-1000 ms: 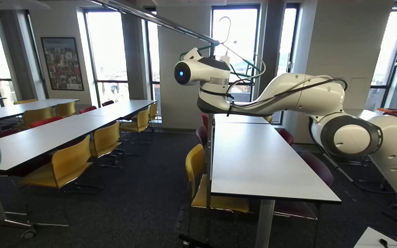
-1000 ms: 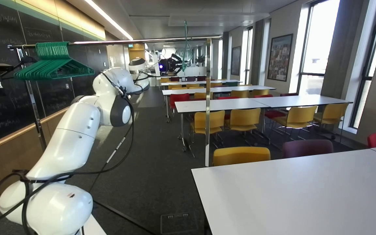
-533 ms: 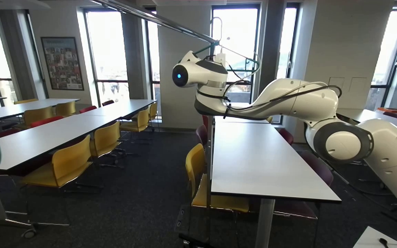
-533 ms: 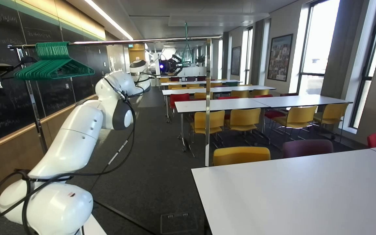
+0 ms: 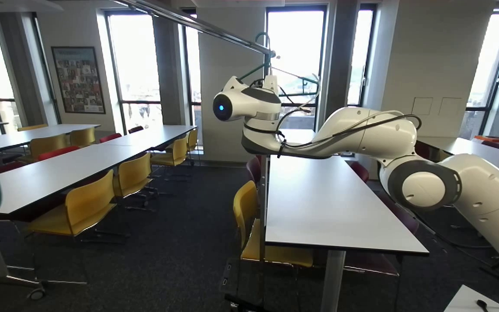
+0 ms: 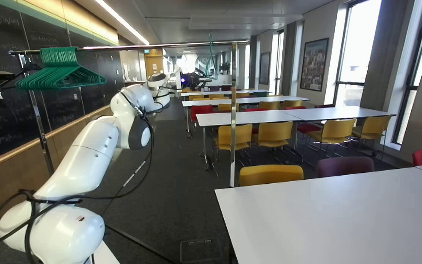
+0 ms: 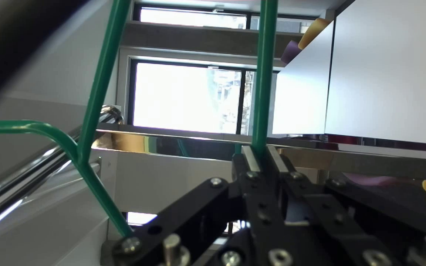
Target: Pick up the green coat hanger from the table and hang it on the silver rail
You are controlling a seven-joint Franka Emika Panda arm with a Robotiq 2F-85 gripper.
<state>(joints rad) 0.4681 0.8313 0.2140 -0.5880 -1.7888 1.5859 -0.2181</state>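
I have the end effector (image 7: 264, 157) clamped on the green coat hanger (image 7: 263, 85); in an exterior view its hook (image 5: 262, 33) tops the silver rail (image 5: 215, 31) at upper centre, contact unclear.

Coat hanger (image 7: 264, 74) between jaws near one end of the rail (image 6: 134, 47), more hangers (image 6: 58, 68) on the other

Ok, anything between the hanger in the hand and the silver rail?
Nothing visible stands between the green coat hanger, gripped in the hand, and the silver rail. In an exterior view the hook shows above the rail near its end; depth is unclear.
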